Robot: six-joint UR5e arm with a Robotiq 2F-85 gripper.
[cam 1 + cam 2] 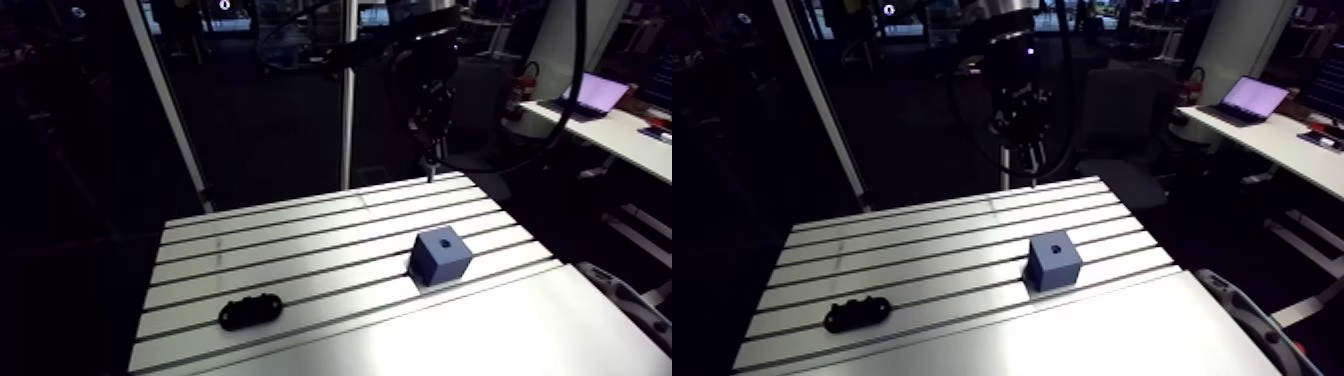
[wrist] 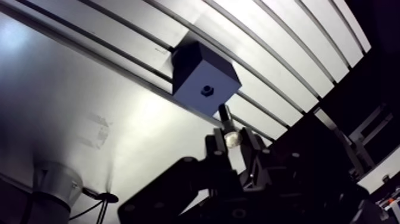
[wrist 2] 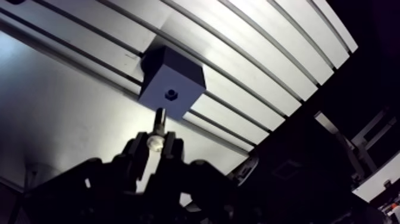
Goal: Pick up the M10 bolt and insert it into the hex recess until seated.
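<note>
our black two-finger robotiq gripper is clenched on the small metal m10 bolt. its fingers press on either side of the bright head, and the darker shank sticks out beyond the tips. we judge the bolt is held by the head so that the free end of the shank can lead into the hole while the fingers stay clear of the block's face.

the blue-grey cube-shaped block stands on the slotted aluminium table. the small dark hex recess sits in its upper face, open to an approach from above, which suits a straight downward push.

in the wrist view the block lies ahead of the gripper, and the shank points roughly toward it. the bolt's tip falls just short of the block's near edge rather than over the recess, so we judge it is not yet lined up. in the arm view the gripper hangs high over the table's far edge, well apart from the block, which sits nearer the front. the bolt is therefore in the air and touches nothing but the fingers.

a flat black oblong part lies on the table well away from the block, and we judge it has no role in this step.
</note>
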